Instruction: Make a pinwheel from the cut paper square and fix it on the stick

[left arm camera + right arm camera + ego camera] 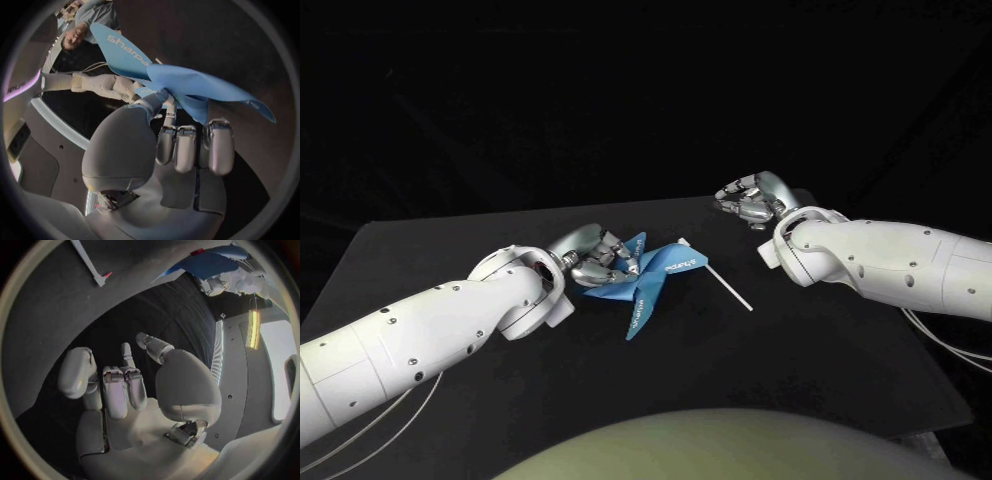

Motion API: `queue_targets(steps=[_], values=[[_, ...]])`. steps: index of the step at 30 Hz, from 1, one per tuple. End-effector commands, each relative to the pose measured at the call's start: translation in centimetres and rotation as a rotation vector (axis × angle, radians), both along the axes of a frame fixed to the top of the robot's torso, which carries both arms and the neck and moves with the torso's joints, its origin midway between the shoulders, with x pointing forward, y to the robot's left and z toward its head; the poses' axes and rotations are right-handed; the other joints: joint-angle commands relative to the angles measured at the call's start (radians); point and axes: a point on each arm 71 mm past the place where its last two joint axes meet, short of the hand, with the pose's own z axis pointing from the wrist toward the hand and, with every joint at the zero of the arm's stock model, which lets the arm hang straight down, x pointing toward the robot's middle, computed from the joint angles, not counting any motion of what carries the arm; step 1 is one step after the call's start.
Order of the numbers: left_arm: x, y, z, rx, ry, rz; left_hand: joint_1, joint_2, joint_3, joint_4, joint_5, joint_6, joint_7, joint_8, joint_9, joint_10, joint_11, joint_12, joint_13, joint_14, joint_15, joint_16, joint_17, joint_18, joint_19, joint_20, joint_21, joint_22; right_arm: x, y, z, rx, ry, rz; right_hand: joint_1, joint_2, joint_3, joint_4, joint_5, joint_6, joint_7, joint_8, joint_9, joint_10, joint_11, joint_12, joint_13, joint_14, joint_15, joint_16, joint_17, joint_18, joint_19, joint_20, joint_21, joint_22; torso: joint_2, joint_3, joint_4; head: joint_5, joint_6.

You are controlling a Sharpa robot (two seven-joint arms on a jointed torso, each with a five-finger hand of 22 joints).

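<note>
The black table (pixel 776 360) is stretching away from the robot's side, and the left arm is coming in low across its near part. The left hand (pixel 593 258) is holding the folded blue paper (pixel 643 285) near the middle of the table. One long blade of the paper is pointing back toward the robot and the others are fanning out around the hand.

In the left wrist view the left hand (pixel 156 165) is pinching the paper (pixel 200 85) between the thumb and a finger where the blades are meeting. The other fingers (pixel 181 147) are curling in below it. White lettering is showing on one blade. I cannot tell whether the paper is resting on the table or hanging just above it.

Just beside the paper, on the right arm's side, the white stick (pixel 717 276) is lying flat on the table, running at a slant. One blade is reaching up to the stick's far end, and whether they are touching cannot be told.

Farther back, the right hand (pixel 753 198) is hanging well apart from both. In the right wrist view this hand (pixel 134 390) is holding nothing, its fingers bending in toward the palm, with the stick (pixel 87 262) and the paper (pixel 209 262) lying beyond it
</note>
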Motion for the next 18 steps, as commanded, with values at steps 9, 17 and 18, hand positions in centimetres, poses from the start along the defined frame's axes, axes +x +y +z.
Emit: queue_targets(steps=[9,17,18], values=[[-0.7,1.8,-0.8,-0.397,0.597,0.212,-0.018,0.01,-0.002,-0.005,0.021,0.026,-0.035,0.016,0.081,0.009,-0.013,-0.015,0.117,0.104,-0.009,0.004,0.263,-0.013,0.017,-0.004,-0.012,0.116,1.1,0.4,-0.9,0.009,0.099,0.02,0.003,0.005,-0.008,0.001,-0.005,-0.01,0.0,0.001,0.002,0.106,-0.005,0.003,0.263,0.104,0.003,0.004,0.263,0.005,-0.005,-0.002,-0.004,0.13,-0.016,-0.0105,0.005,-0.001,0.0],[-1.8,1.9,-0.9,-0.514,0.793,0.243,-0.026,0.011,-0.004,-0.003,0.02,0.018,-0.034,0.013,0.082,0.004,-0.014,-0.019,0.111,0.104,-0.01,0.004,0.263,-0.012,0.014,-0.005,-0.015,0.113,1.6,0.6,-1.2,0.004,0.113,0.017,0.003,0.005,-0.009,0.002,-0.006,-0.01,0.0,0.001,0.002,0.106,-0.005,0.003,0.263,0.104,0.003,0.004,0.263,0.005,-0.005,-0.002,-0.005,0.13,-0.024,-0.0113,0.0051,0.007,0.0],[-2.0,2.0,-0.9,-0.522,0.809,0.247,-0.027,0.012,-0.004,-0.003,0.02,0.017,-0.034,0.013,0.082,0.003,-0.014,-0.02,0.11,0.104,-0.01,0.004,0.263,-0.012,0.014,-0.005,-0.015,0.112,1.6,0.7,-1.3,0.004,0.114,0.017,0.003,0.005,-0.009,0.002,-0.006,-0.01,0.0,0.001,0.002,0.106,-0.005,0.003,0.263,0.104,0.003,0.004,0.263,0.005,-0.005,-0.002,-0.005,0.13,-0.025,-0.0113,0.0052,0.007,0.0]])
